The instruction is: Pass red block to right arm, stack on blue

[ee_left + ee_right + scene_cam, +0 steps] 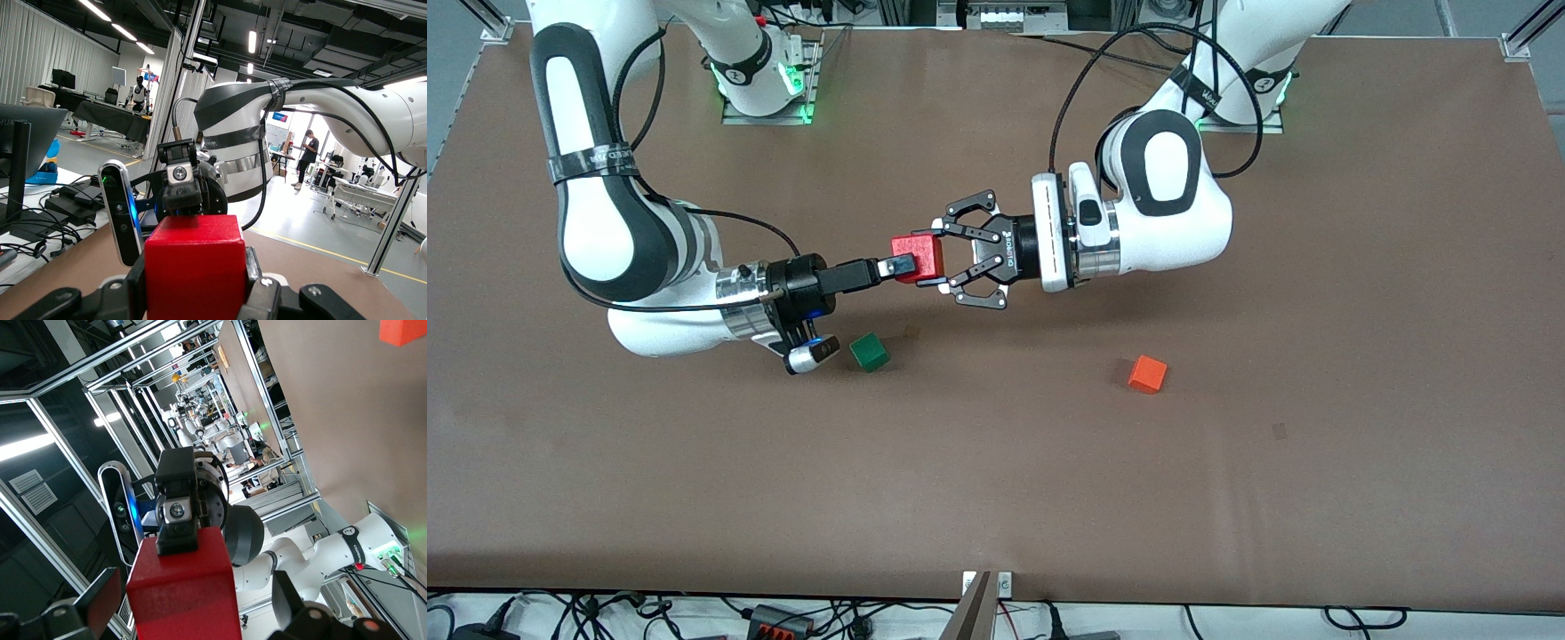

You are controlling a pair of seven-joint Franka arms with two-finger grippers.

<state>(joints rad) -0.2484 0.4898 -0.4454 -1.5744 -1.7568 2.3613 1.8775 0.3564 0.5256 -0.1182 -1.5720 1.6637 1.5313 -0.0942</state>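
The red block [916, 256] hangs in the air over the middle of the table, between the two grippers. My left gripper [941, 256], the wide linkage claw, is shut on it, with its pads pressed on two opposite faces in the left wrist view [195, 280]. My right gripper [903, 265], the slim one, is open around the block's other end. One finger lies over the block and one under it. The right wrist view [193, 593] shows a gap between the block [183, 587] and the table-side finger. The blue cube is out of view.
A green cube [869, 352] lies on the brown table [1049, 498] just beside the right arm's wrist, nearer to the front camera. An orange cube [1147, 374] lies toward the left arm's end, and it also shows in the right wrist view [403, 330].
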